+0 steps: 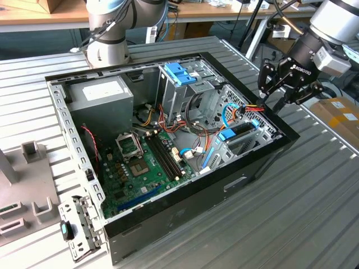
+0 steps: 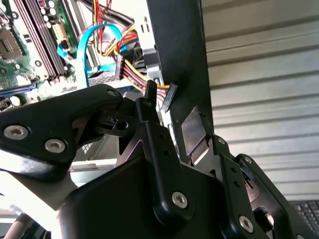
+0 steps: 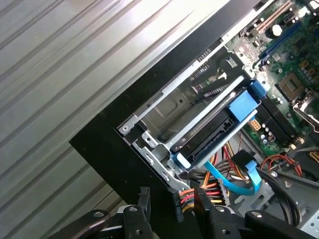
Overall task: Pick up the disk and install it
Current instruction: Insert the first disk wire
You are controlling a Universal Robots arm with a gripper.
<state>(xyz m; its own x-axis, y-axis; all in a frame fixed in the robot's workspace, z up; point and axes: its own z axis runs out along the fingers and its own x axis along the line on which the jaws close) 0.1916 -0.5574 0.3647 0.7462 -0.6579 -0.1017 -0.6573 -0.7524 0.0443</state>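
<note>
Ribbed metal table [image 1: 314,213]; fingers [image 1: 268,84] spread wide (empty) beside disk [image 1: 238,132].

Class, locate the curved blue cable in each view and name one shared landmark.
Exterior view: blue cable arcs inside the case, toward the exterior view's right.
Second wrist view: cable loops beside the motherboard.
First wrist view: cable lies beside the disk.
Shared landmark: red-and-yellow wires.

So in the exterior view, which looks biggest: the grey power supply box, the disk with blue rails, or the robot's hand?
1. Power supply box.
2 and 3. Hand and disk look alike; the hand may sit nearer the camera, so no ranking.
</note>
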